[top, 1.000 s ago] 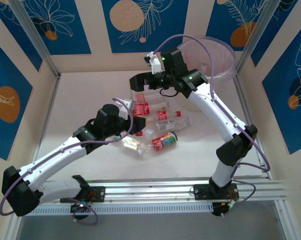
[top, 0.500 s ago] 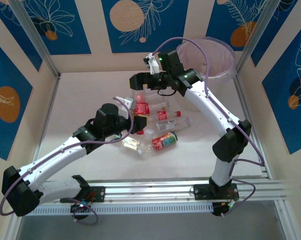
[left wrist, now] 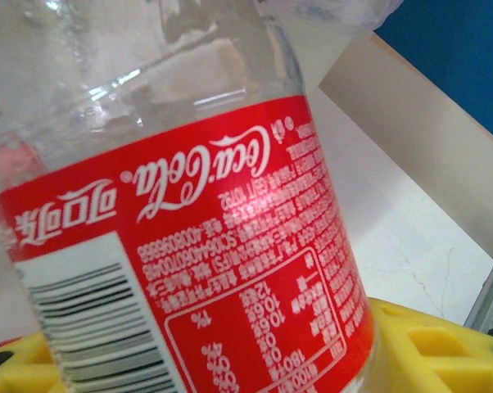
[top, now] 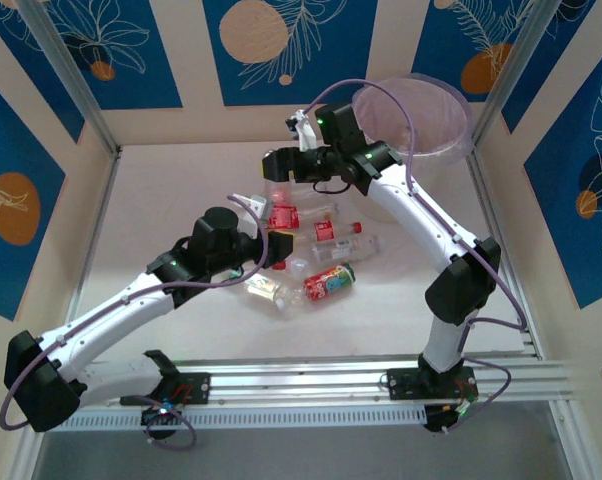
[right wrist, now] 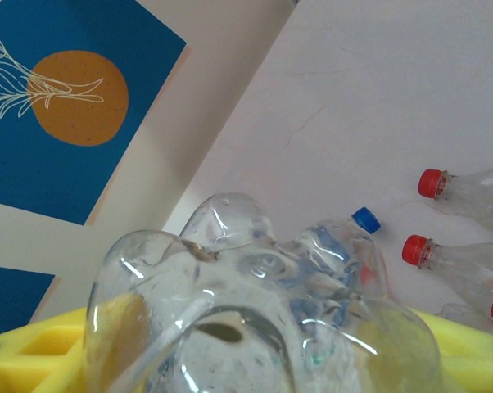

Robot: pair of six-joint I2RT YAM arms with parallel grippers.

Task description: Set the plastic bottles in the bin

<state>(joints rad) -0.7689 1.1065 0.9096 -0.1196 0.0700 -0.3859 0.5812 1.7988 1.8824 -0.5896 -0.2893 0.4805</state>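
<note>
Top camera high, looking down; wrist cameras near table (right wrist: 369, 90), right probably sharing bottles (right wrist: 455, 264).

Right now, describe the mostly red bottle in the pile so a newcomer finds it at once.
On the white table, find the heap of bottles in the middle. The red bottle lies on its side at the heap's near right edge. Red print covers nearly its whole body; its nearest neighbours are clear with pale labels.

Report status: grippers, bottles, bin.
Left gripper shut on red-labelled bottle. Right gripper closing on clear bottle. Loose bottles on table. Bin far right, nothing seen blocking.
</note>
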